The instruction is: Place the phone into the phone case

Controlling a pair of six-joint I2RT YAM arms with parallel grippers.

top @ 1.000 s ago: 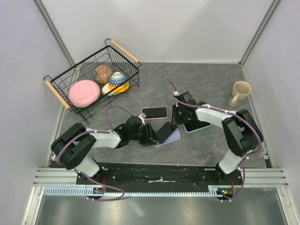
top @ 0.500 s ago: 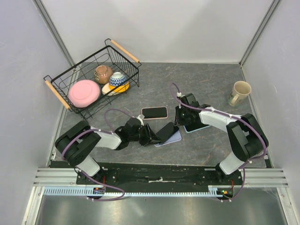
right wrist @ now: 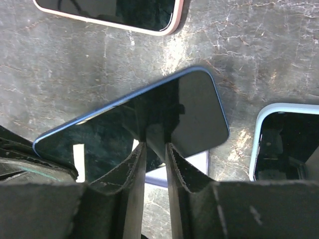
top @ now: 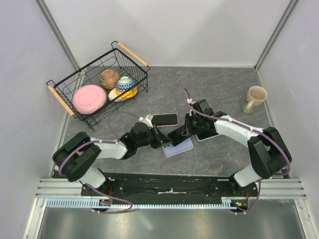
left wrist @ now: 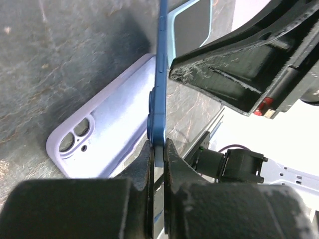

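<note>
Three phones: the blue phone, a pink-edged phone lying flat beyond it, and a light-blue-edged phone lying flat partly under the right arm.
One case: the lavender case, flat on the table, with its camera cut-outs at one end.
Two grippers: the left gripper and the right gripper meet over the middle of the table.
One each: a wire basket at the far left, a mug at the far right.
Phone's place: held tilted, screen mostly up, just above the lavender case, between the two grippers.
Left gripper's state: clamped together on one end of the blue phone.
Right gripper's state: fingers a narrow gap apart with nothing between them, tips against the dark screen.
Phone's heading: the long axis runs from the left gripper towards the right one, roughly along the case; the thin blue edge faces the left wrist camera and the screen faces the right one.
</note>
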